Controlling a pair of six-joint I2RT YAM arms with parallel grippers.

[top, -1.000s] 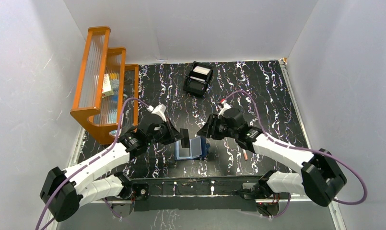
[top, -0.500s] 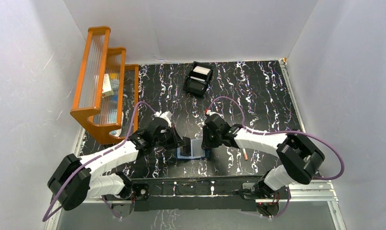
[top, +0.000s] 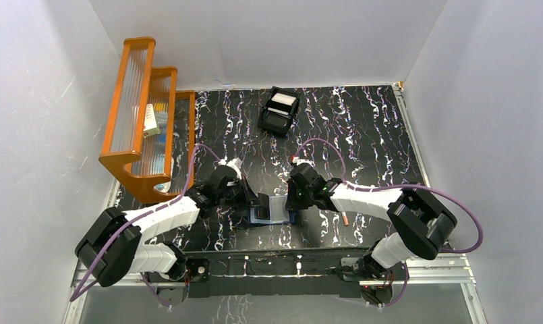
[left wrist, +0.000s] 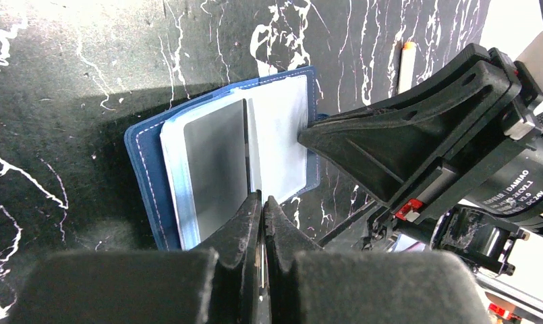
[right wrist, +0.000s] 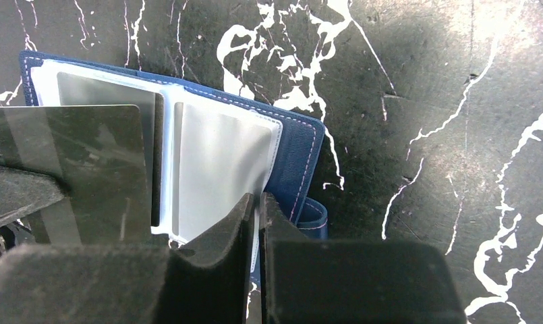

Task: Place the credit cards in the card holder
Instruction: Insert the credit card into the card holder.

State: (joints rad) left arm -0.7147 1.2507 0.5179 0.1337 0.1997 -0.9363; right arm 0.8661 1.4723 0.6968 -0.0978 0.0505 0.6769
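Top external view: the card holder [top: 274, 210] lies open on the bench [top: 376, 135] at lower centre of the frame, its long axis running left to right. The left end effector [top: 253, 201] is at its left side and the right end effector [top: 293, 202] at its right, both equally near. The black box [top: 278, 111] at upper centre, the orange rack [top: 137, 115] at upper left and the stick [top: 347, 219] at right stand well apart and obstruct nothing. Left wrist view: the left end effector [left wrist: 262, 206] is clenched, its fingers pointing at the fold between the two pages. Right wrist view: that grip holds a grey credit card [right wrist: 79, 169] on edge over the left-hand page, at the left of the frame. The card's lower edge is hidden, so entry into a slot cannot be confirmed. The right end effector [right wrist: 256, 209] is closed to a slit on the holder's right-hand flap, judged to be pinning it flat for insertion.
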